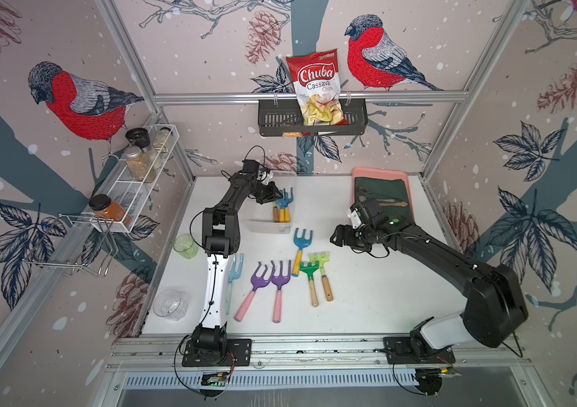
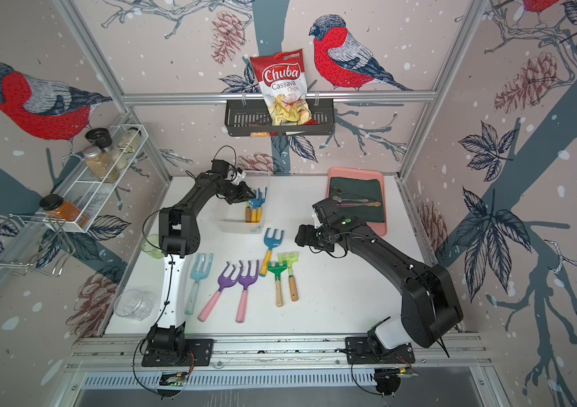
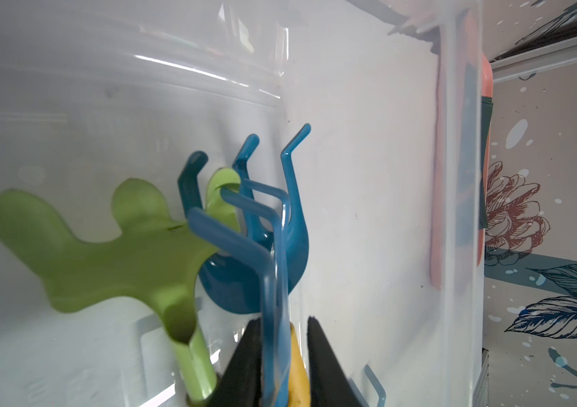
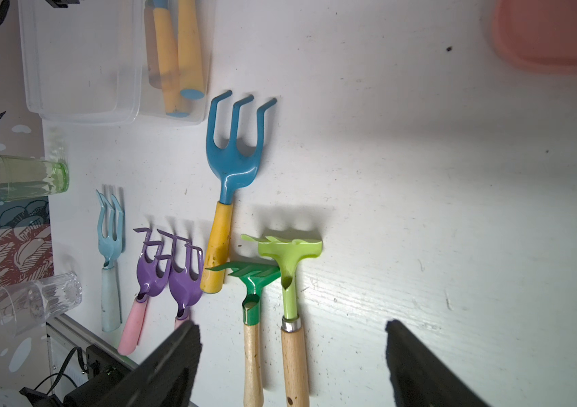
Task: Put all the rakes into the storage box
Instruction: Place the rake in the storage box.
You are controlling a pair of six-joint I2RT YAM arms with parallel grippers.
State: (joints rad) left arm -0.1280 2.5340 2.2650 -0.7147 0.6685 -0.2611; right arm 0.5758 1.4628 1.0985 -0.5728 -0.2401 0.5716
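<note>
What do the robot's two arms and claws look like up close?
Both the left arm and right arm are jointed, mostly black, each with one white shell section near its base. Thin black cables loop along them; small green dots mark the right wrist. The left claw and right claw have thick black fingers.

We log a clear colourless plastic storage box (image 1: 268,225) with blue-headed, yellow-handled toy rakes (image 1: 282,213) (one lime-green rake head (image 3: 110,257) in there too). On the white table (image 1: 385,289): a blue rake with yellow handle (image 1: 301,243), two purple forks with pink handles (image 1: 262,278), a pale blue fork (image 4: 109,252), a dark green rake (image 1: 312,289) and a lime rake (image 1: 326,285), both wooden-handled. Salmon-pink tray (image 1: 380,171), dark green cloth (image 1: 382,190). Wallpaper (image 1: 473,53): red-breasted grey birds, brown pine cones, navy leaves.
</note>
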